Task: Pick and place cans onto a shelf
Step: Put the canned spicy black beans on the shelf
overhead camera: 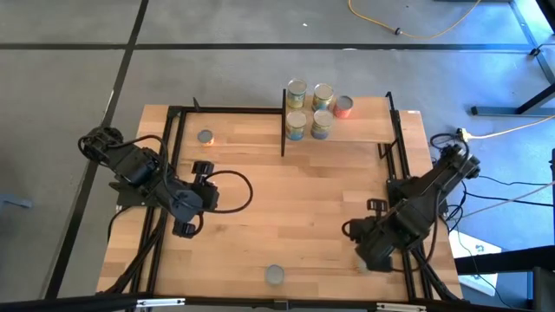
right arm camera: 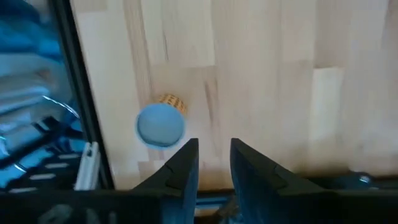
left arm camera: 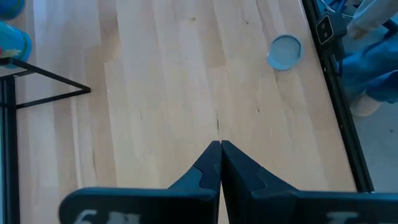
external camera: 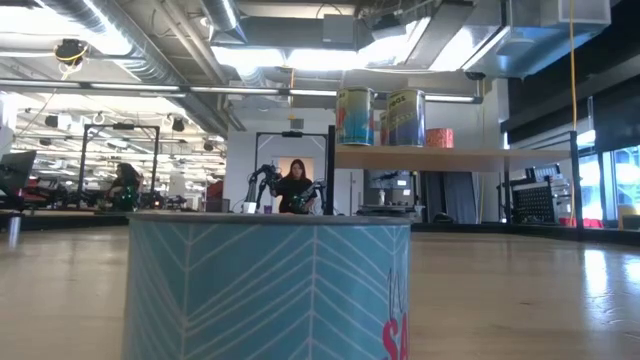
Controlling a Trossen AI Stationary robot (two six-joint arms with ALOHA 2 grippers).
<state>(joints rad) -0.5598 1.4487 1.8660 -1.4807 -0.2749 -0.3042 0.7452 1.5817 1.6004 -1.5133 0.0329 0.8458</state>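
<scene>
Wooden table (overhead camera: 286,208) holds three loose cans; five stand on the shelf (overhead camera: 364,130). Right gripper (right arm camera: 213,163), fingers slightly parted and empty, hovers beside a can (right arm camera: 160,124) and must shift sideways to straddle it. Left gripper (left arm camera: 219,163) waits closed.

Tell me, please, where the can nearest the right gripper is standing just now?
In the high view that can stands by the table's right front edge, half hidden under the right gripper; the right wrist view shows it just beside the open fingers, not between them.

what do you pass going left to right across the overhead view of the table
left arm's fingers → lone can near the far edge → can at the near edge → cans on the shelf → right arm's fingers
</scene>
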